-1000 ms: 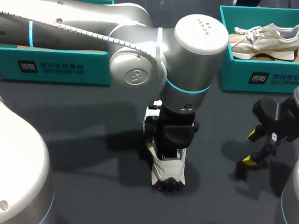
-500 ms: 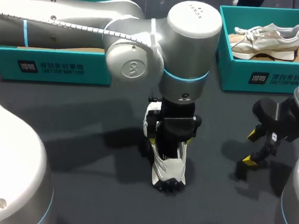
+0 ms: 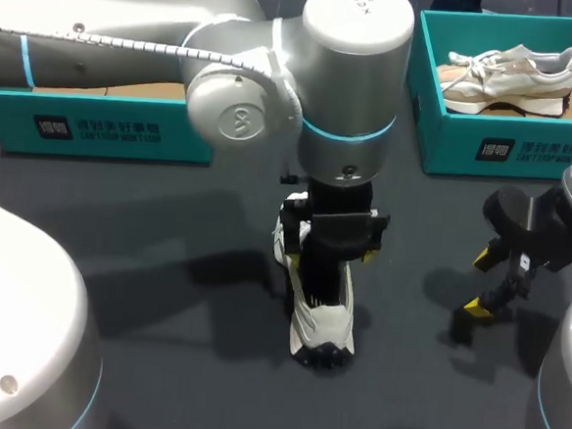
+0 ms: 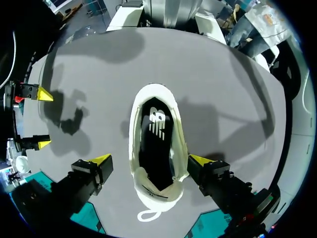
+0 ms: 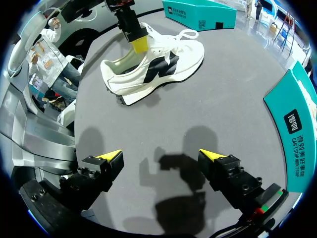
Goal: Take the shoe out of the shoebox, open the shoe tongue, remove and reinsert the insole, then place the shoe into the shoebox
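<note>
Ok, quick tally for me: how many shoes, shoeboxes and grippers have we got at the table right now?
Shoes: 2 (white shoe on the table, beige shoe in the right shoebox)
Shoeboxes: 2 (left shoebox, right shoebox)
Grippers: 2 (left gripper, right gripper)
Total: 6

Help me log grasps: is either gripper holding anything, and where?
Nothing is held. The left gripper straddles the shoe with open fingers; the right gripper is open over bare table.
</note>
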Robot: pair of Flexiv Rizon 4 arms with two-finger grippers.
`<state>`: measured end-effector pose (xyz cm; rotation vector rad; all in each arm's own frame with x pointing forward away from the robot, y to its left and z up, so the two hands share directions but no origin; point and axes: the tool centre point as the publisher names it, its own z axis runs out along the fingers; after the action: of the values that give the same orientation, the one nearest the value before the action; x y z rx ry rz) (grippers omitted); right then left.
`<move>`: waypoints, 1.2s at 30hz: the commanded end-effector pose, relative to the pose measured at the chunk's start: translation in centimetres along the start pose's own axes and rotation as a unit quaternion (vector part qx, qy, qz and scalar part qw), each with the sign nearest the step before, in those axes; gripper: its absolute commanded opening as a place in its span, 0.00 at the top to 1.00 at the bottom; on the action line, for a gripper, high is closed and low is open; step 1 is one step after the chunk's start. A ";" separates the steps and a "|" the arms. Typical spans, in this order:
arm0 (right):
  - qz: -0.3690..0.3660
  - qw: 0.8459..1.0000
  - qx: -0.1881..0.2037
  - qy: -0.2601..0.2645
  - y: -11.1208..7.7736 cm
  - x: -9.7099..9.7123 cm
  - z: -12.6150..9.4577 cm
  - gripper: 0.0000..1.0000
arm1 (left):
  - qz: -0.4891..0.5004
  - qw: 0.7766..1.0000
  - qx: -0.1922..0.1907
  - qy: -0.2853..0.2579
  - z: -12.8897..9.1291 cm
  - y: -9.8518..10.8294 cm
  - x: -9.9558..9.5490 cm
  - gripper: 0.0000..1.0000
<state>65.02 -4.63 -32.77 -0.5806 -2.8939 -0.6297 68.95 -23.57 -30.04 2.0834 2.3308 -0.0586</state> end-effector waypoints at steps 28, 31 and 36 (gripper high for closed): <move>0.000 1.000 0.000 -0.002 -0.1 0.2 -0.1 0.00 | -0.031 0.999 0.006 0.010 -2.2 8.3 0.6 0.71; 0.000 1.000 0.000 -0.002 -0.1 0.2 -0.1 0.00 | -0.030 0.999 0.011 0.016 -1.4 8.3 0.3 0.73; 0.000 1.000 0.000 -0.002 -0.1 0.2 -0.1 0.00 | -0.023 0.999 0.024 0.020 -0.2 7.6 0.2 0.75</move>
<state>65.02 -4.63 -32.77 -0.5806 -2.8940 -0.6296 76.45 -22.03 -29.13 2.0638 2.4241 -0.0761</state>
